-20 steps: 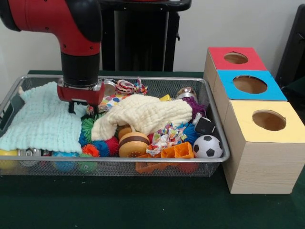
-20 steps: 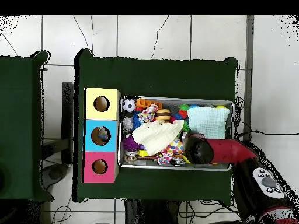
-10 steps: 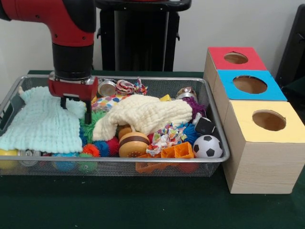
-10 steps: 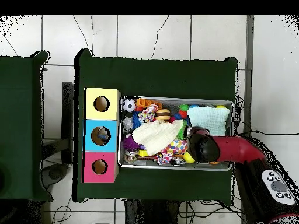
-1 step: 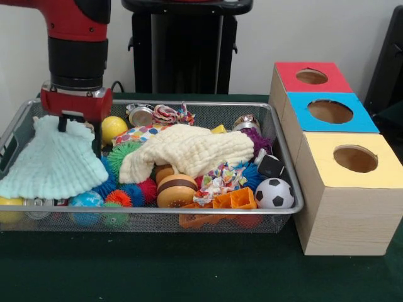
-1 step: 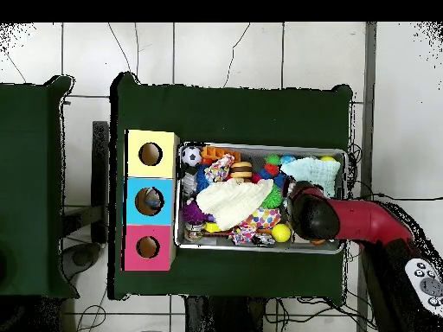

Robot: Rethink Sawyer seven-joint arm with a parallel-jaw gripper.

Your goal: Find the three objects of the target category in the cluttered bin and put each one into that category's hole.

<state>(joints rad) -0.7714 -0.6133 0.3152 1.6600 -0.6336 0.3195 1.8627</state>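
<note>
3 holed wooden boxes stand in a row just beside the wire bin [image 5: 286, 207] on the dark green worktop [image 5: 189, 270]: the yellow-topped box [image 5: 349, 189] nearest the front camera, the blue-topped box [image 5: 327, 116] behind it, the red-topped box [image 5: 310, 78] farthest. The overhead view shows something lying in the blue box's hole, though what it is cannot be told.

Along the bin's near wall sit a soccer ball [image 5: 274, 193], an orange plastic block [image 5: 234, 200], a brown and tan toy [image 5: 176, 189] hamburger, several spiky rubber balls in red, blue and orange [image 5: 135, 192] and a blue patterned ball [image 5: 85, 200]. A yellow ball [image 5: 9, 207] shows at the near left corner under the pale mint cloth [image 5: 47, 163], which is bunched and lifted at its top edge. A cream cloth [image 5: 189, 151] lies draped over the middle of the clutter, with a colourful knotted rope toy [image 5: 220, 179] at its near edge and a black cube [image 5: 271, 167] to its right. A green spiky ball [image 5: 119, 154] sits just left of the cream cloth.

Farther back lie a purple fuzzy toy [image 5: 257, 141], a plain yellow ball [image 5: 113, 128], a metal tin [image 5: 141, 116] and a second rope toy [image 5: 171, 114].

The tool [image 5: 79, 135] hangs from the red arm [image 5: 74, 38] over the bin's left part, its 2 dark fingers [image 5: 96, 139] open at the top of the mint cloth, 1 finger showing on each side of the raised fold.
</note>
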